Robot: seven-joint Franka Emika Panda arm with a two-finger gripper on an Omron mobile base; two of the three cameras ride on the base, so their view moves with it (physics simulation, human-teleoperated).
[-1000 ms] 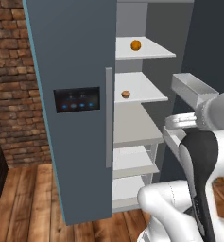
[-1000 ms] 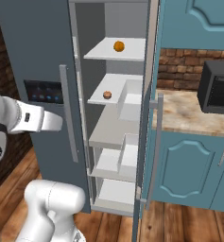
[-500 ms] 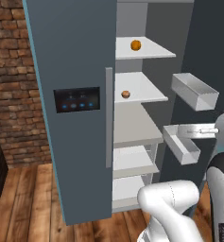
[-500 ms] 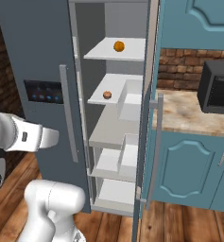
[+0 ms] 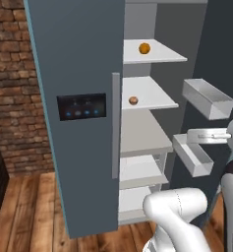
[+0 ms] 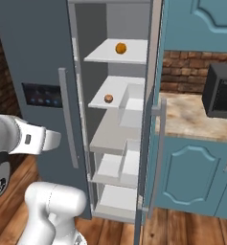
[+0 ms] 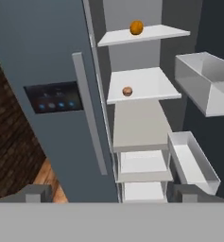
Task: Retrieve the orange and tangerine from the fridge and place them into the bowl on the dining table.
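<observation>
The fridge (image 5: 73, 74) has its left door shut and its right door swung open, baring white shelves. The bright orange (image 5: 144, 47) (image 6: 120, 48) (image 7: 136, 27) rests on the top shelf. One shelf lower lies the duller tangerine (image 5: 133, 100) (image 6: 108, 98) (image 7: 127, 91). My gripper (image 7: 113, 196) (image 5: 190, 135) (image 6: 56, 139) hangs in front of the open fridge, well short of the shelves and below both fruits. It is open, its tips far apart and nothing between them. The bowl and the dining table are out of view.
White door bins (image 5: 209, 98) (image 7: 203, 87) stick out from the open right door, close to my hand. A teal cabinet with a stone counter (image 6: 191, 115) and a dark microwave (image 6: 222, 91) stands right of the fridge. Brick wall (image 5: 10, 98) and wooden floor lie left.
The arm has swung back toward the right of the left base view, and the hand has sunk a little. Orange and tangerine have not moved.
</observation>
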